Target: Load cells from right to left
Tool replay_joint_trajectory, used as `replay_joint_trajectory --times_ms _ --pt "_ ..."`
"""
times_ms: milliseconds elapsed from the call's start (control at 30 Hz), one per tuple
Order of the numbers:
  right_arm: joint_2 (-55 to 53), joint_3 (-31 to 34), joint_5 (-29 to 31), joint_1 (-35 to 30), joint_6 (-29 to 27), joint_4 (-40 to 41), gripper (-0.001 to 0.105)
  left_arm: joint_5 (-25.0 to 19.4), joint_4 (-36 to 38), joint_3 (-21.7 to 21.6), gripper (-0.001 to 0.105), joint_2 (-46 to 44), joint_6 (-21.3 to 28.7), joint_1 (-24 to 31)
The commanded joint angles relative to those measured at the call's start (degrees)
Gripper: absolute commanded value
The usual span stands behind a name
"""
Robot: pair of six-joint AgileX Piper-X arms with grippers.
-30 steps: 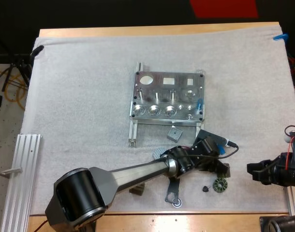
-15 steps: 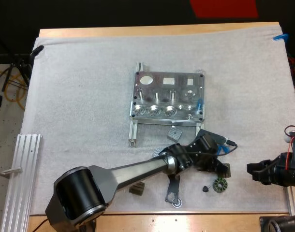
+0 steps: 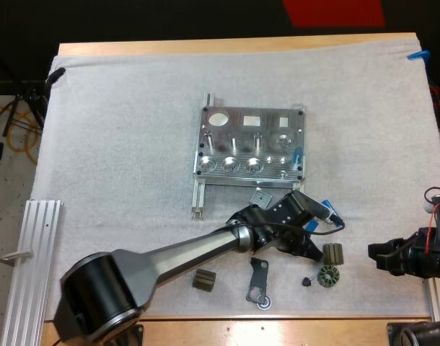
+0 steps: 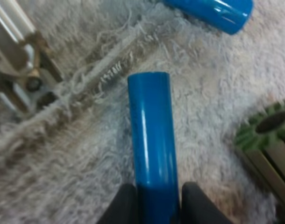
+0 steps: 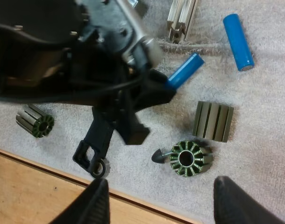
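My left gripper (image 4: pixel 154 207) clamped on one end of blue cell (image 4: pixel 151 135), fingers pressing both sides. Cell glossy, bright blue, over white mat (image 3: pixel 119 144) near metal fixture's (image 3: pixel 251 151) front right corner. Second blue cell (image 5: pixel 238 42) lay nearby. My right gripper (image 5: pixel 163 205) gaped wide, empty.

The wooden bench (image 3: pixel 292 330) carries a white mat (image 3: pixel 119 144). On the mat, a metal fixture (image 3: pixel 251 152) lies just off centre toward 1 o'clock. Toward 5 o'clock lie a small grey block (image 3: pixel 260 197), a black bracket (image 3: pixel 259 282), a ribbed block (image 3: pixel 333 253), a round finned core (image 3: pixel 327 274) and a loose blue cylinder (image 5: pixel 238 41). An aluminium rail (image 3: pixel 32 252) lies at 8 o'clock.
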Motion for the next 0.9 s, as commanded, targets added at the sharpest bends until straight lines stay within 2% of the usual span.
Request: replay_joint_trajectory --times_ms 0,167,233,433,567,733,867 --pt "-0.28 0.01 -0.46 -0.13 -0.24 0.08 0.050 -1.66 1.30 -0.19 0.009 -2.40 2.85 0.19" --pt "-0.28 0.01 -0.75 -0.13 -0.24 0.08 0.050 -5.42 5.79 -0.19 0.009 -7.26 11.24 0.19" --pt "-0.28 0.01 -1.92 -0.13 -0.24 0.08 0.050 -5.45 8.04 -0.19 0.009 -10.04 18.56 0.19" --pt "-0.28 0.01 -7.89 -0.13 0.02 0.08 0.050 -5.20 13.30 -0.19 0.009 -16.40 33.07 0.19" --pt "-0.28 0.01 -9.07 -0.13 0.29 -0.05 0.050 -4.99 15.50 -0.19 0.009 -20.18 37.42 0.19" --pt "-0.28 0.01 -14.24 -0.13 1.18 -1.42 0.050 4.26 18.11 -0.19 0.009 -24.92 40.95 0.19" --pt "-0.28 0.01 -14.99 -0.13 3.06 -2.50 0.050 7.83 18.87 -0.19 0.009 -27.80 41.45 0.19"
